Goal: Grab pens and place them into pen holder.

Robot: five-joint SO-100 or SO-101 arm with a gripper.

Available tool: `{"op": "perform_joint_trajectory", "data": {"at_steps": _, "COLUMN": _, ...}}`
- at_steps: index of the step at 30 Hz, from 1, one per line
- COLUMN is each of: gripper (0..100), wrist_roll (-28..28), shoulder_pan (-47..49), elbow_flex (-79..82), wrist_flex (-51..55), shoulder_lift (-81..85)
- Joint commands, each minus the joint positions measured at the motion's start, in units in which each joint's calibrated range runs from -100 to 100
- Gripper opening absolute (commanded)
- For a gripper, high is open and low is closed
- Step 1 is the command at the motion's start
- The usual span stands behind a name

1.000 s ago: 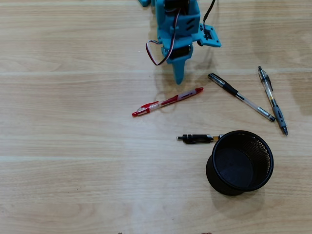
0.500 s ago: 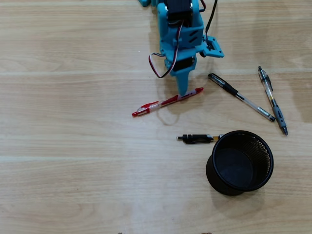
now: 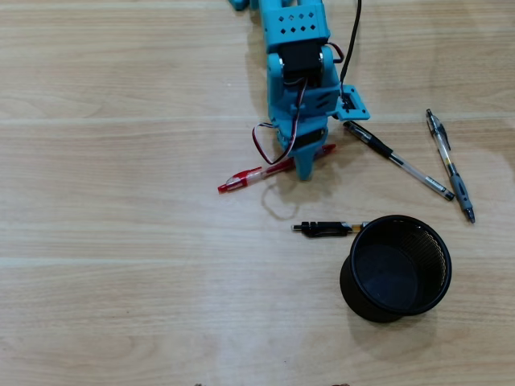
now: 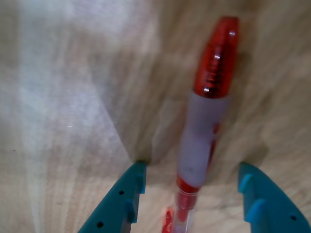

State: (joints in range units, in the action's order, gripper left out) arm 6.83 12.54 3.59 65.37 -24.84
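- Pens lie scattered on the pale wooden surface [image 3: 121, 241]; four show in the overhead view.
- Red and clear pen [image 3: 245, 176] lies slanted near the middle of the overhead view, its left end lower than its right, with the blue arm [image 3: 296, 48] covering part of its right half.
- In the wrist view the red pen [image 4: 206, 121] runs up the picture between the two teal fingers [image 4: 121, 204], its red tip toward the top.
- Pincer [image 4: 192, 179] stands apart, one finger on each side of the red pen; neither finger clearly touches the barrel, and the picture is blurred.
- In the overhead view the pincer [image 3: 306, 170] points down at the red pen's right half.
- Short black pen [image 3: 326, 229] lies level, just left of the pen holder [image 3: 396, 268], its right end at the holder's rim.
- Pen holder, a round black mesh cup, stands upright at lower right of the overhead view; no pen shows inside it.
- Clear pen with a black grip [image 3: 398, 160] lies slanted to the right of the arm, its upper left end close to the arm's side bracket.
- Second clear pen with a grey grip [image 3: 450, 165] lies steeper, farther right, near the first clear pen but apart from it.
- A red, white and black cable [image 3: 269, 145] loops at the arm's left side.
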Motion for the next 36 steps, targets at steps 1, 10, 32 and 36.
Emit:
{"op": "perform_joint_trajectory", "data": {"at_steps": 1, "gripper": 16, "wrist_roll": 0.22, "shoulder_pan": -0.60, "elbow_flex": -0.28, "wrist_flex": -0.70, "shoulder_lift": -2.04}}
{"op": "perform_joint_trajectory", "data": {"at_steps": 10, "gripper": 2, "wrist_roll": -0.09, "shoulder_pan": -0.04, "elbow_flex": 0.17, "wrist_flex": -0.53, "shoulder_lift": -1.19}}
{"op": "perform_joint_trajectory", "data": {"at_steps": 32, "gripper": 2, "wrist_roll": -48.23, "shoulder_pan": 9.08, "elbow_flex": -37.67, "wrist_flex": -21.33, "shoulder_lift": 23.57}}
{"op": "perform_joint_trajectory", "data": {"at_steps": 36, "gripper": 2, "wrist_roll": -55.34, "shoulder_pan": 11.90, "elbow_flex": -32.42, "wrist_flex": -46.77, "shoulder_lift": 15.29}}
